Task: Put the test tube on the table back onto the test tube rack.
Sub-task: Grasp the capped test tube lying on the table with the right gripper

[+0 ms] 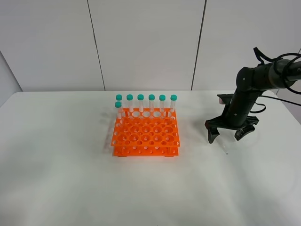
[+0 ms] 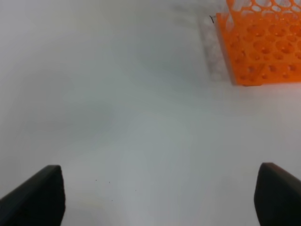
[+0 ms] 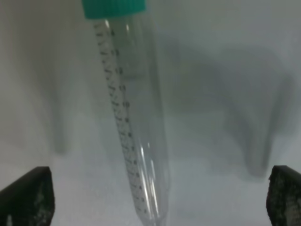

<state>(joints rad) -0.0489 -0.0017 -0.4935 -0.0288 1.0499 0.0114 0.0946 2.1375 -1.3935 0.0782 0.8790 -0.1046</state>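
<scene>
The test tube lies on the white table. It is clear, with a teal cap and graduation marks. In the exterior high view only its clear tip end shows below my right gripper. That gripper is open, pointing down, its fingers either side of the tube and just above it. In the right wrist view the right gripper is open, with the tube between the fingers. The orange test tube rack stands left of it. My left gripper is open and empty over bare table.
Several identical teal-capped tubes stand upright along the rack's back row, with one more at the left of the second row. The rack's corner shows in the left wrist view. The left arm is out of the exterior high view.
</scene>
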